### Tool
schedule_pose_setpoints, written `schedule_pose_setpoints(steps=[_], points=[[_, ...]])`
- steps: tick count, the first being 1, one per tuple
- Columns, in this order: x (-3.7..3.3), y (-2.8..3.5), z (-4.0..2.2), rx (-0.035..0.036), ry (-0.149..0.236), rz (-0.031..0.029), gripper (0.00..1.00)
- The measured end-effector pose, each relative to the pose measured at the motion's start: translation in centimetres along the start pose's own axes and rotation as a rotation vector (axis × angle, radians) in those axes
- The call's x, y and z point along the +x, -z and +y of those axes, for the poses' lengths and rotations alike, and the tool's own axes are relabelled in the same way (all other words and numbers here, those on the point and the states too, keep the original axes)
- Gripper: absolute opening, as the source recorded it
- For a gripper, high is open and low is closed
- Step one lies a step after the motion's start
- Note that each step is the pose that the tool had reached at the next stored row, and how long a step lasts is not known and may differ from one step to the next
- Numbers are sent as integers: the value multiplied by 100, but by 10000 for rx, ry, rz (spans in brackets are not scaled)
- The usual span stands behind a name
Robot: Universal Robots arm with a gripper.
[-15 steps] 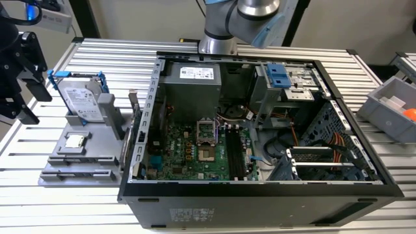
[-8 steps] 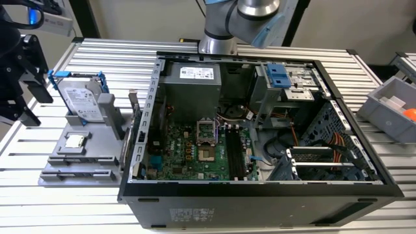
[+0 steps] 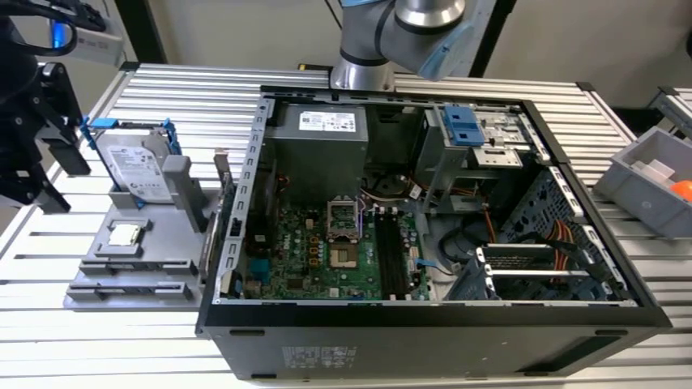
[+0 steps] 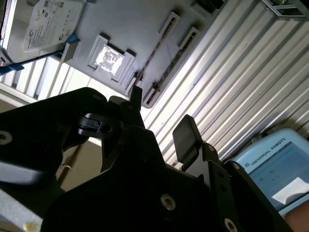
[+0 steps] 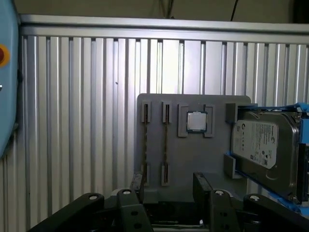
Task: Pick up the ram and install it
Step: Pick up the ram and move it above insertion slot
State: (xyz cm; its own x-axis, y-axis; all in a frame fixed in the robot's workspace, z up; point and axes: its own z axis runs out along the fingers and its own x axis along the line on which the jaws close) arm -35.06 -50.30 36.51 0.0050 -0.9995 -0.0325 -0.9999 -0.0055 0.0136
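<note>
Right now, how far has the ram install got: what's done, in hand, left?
Done: nothing visible; the motherboard slots look empty. In hand: the gripper is open, holding nothing, over the gray holder, near the ram standing on edge in it. Left: both the pickup and the install.

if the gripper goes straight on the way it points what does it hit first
Probably the ram standing on edge in the grey holder, roughly in line with the open gripper in the first wrist view. Depth is unclear, so it's a guess.
</note>
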Motion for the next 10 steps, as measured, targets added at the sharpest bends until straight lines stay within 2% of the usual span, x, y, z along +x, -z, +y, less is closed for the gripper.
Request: schedule_pose_setpoints(steps=[10], points=[[2, -60, -1, 1, -1, 0, 100]])
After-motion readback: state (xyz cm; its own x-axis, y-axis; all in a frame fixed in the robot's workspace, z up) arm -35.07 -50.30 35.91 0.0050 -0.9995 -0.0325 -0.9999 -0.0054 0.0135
